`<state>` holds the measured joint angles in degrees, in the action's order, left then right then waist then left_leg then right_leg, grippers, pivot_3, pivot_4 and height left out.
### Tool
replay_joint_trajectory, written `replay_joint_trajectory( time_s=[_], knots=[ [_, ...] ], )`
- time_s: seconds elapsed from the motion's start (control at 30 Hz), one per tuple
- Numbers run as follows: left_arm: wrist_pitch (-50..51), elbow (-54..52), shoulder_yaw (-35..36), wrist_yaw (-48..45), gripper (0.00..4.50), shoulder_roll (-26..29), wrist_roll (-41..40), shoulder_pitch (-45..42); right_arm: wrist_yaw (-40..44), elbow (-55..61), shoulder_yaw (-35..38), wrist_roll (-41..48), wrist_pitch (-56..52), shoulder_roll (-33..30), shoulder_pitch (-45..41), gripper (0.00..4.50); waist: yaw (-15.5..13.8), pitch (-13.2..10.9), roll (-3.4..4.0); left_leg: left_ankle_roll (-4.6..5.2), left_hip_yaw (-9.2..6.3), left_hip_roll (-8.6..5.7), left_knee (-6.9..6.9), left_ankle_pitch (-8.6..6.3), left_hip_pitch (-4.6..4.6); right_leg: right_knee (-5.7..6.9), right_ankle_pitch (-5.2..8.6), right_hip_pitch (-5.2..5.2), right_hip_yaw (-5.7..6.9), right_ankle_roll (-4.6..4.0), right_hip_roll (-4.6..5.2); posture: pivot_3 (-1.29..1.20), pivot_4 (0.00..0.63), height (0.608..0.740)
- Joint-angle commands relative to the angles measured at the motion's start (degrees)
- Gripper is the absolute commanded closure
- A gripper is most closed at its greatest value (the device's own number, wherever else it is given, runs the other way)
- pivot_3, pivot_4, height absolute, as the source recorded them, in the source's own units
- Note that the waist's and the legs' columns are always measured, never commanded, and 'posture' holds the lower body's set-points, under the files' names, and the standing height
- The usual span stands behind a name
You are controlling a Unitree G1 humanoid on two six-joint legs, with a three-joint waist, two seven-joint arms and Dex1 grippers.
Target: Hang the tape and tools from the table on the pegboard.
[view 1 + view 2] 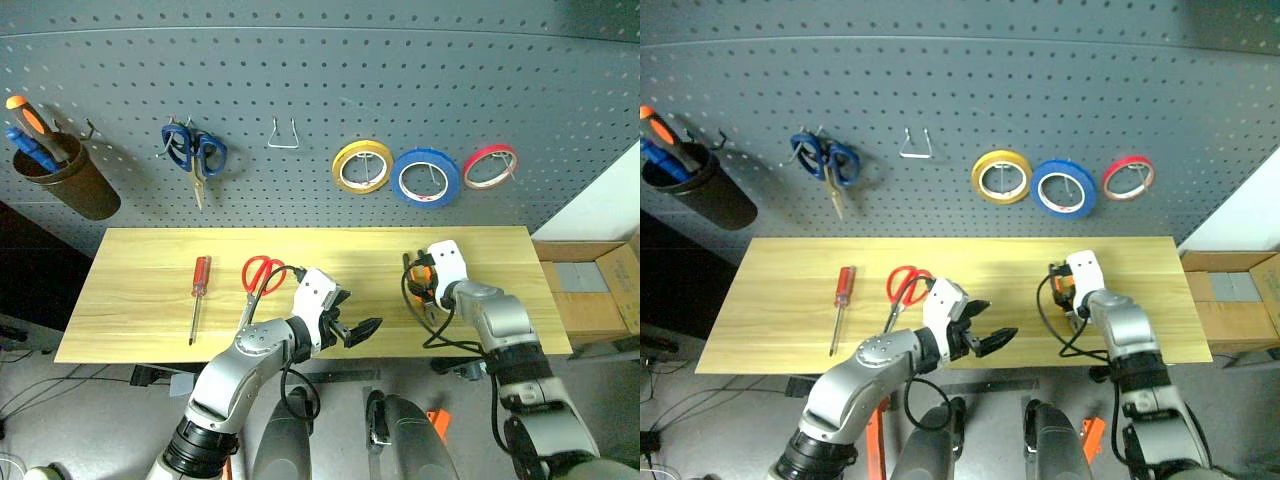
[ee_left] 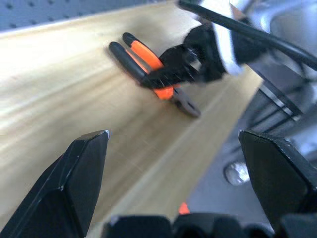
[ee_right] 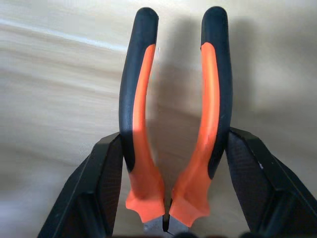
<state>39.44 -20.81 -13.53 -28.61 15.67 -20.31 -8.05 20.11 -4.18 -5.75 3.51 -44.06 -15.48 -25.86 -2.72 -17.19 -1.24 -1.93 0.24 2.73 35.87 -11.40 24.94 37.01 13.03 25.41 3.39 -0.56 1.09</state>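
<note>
My right gripper [image 1: 424, 288] is shut on the pliers [image 3: 143, 99], one black finger pressed against each orange and black handle. They are low over the right part of the table [image 1: 330, 250]; I cannot tell whether they touch it. My left gripper [image 1: 358, 315] hangs open and empty over the table's front edge, aimed toward the pliers [image 2: 148, 62]. The red-handled scissors [image 1: 260, 272] and the small red-handled screwdriver [image 1: 200, 285] lie flat on the left half of the table. The blue tape [image 1: 425, 177] hangs on the pegboard [image 1: 300, 80].
On the pegboard hang blue-handled scissors [image 1: 195, 150], a yellow roll [image 1: 362, 166], a thin red roll [image 1: 490, 166] and a brown cup [image 1: 65, 180] holding orange and blue screwdrivers. A bare wire hook [image 1: 285, 135] sits between scissors and rolls. A cardboard box [image 1: 600, 285] stands right of the table.
</note>
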Motion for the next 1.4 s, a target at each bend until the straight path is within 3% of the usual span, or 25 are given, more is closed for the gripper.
replay_joint_trajectory(
  time_s=[0.03, 0.23, 0.4, 0.7, 0.87, 1.17, 1.4],
  knots=[
    [0.46, -7.39, 3.38, 2.44, 0.0, -1.03, -2.5, 2.84, 3.03, 17.35, -4.04, 3.02, 4.96, 2.32, 4.58, 1.92, -0.06, 0.01, 0.0, -0.02, -0.02, 0.01, -0.01, -0.01, 0.01, 0.0, 0.03, 0.01, 0.02, 0.05, -0.01, 0.17, 0.271, 0.74],
    [2.12, -15.72, 7.5, 7.2, 0.0, -1.81, -4.29, 6.61, 1.38, 25.83, -7.81, 2.37, 12.84, 7.34, 6.22, 1.92, -0.43, 0.08, -0.01, -0.1, -0.09, -0.03, 0.1, -0.03, 0.0, 0.01, 0.03, -0.06, 0.15, 0.12, 0.04, 0.18, 0.23, 0.74],
    [2.8, -19.82, 13.54, 12.34, 0.0, -3.69, -6.23, 4.47, 1.69, 22.14, -8.21, 2.18, 22.06, 10.79, -2.3, 1.92, -0.93, 0.43, -0.31, -0.07, -0.08, -0.09, 0.29, 0.0, 0.02, -0.03, -0.16, -0.12, 0.23, 0.41, 0.05, 0.22, 0.181, 0.74],
    [1.4, -19.15, 19.77, 17.46, 0.0, -3.25, -6.34, -4.28, -3.66, -3.77, -2.81, 0.27, 39.91, 16.53, -26.74, 1.92, -2.05, 1.48, -0.65, -0.39, -0.15, -0.13, 0.18, 0.19, 0.01, 0.08, -0.18, -0.13, 0.26, 0.2, -0.07, 0.27, 0.149, 0.74],
    [-2.0, -11.98, 20.28, 17.6, 0.0, -1.99, -3.59, -10.81, -6.95, -20.24, 0.34, -0.77, 50.49, 17.8, -37.87, 1.92, -2.75, 1.69, -0.8, -0.46, -0.18, -0.12, 0.2, 0.32, -0.05, 0.14, -0.3, -0.19, 0.33, 0.09, -0.08, 0.3, 0.145, 0.74],
    [-9.06, 0.33, 17.94, 15.78, 0.0, -1.94, 0.4, -16.56, -9.6, -39.82, 1.88, -2.53, 63.14, 19.53, -48.11, 1.92, -3.68, 1.88, -1.03, -0.62, -0.14, -0.11, 0.16, 0.43, -0.03, 0.15, -0.5, -0.17, 0.32, -0.25, -0.05, 0.32, 0.157, 0.74],
    [-10.85, 6.01, 16.7, 12.19, 0.0, -0.6, 1.58, -18.87, -12.87, -51.11, 4.04, -2.49, 69.19, 21.0, -52.55, 1.92, -3.92, 1.87, -1.02, -0.51, -0.18, -0.06, 0.15, 0.36, -0.04, 0.23, -0.52, -0.15, 0.34, -0.29, -0.05, 0.36, 0.2, 0.74]
  ],
)
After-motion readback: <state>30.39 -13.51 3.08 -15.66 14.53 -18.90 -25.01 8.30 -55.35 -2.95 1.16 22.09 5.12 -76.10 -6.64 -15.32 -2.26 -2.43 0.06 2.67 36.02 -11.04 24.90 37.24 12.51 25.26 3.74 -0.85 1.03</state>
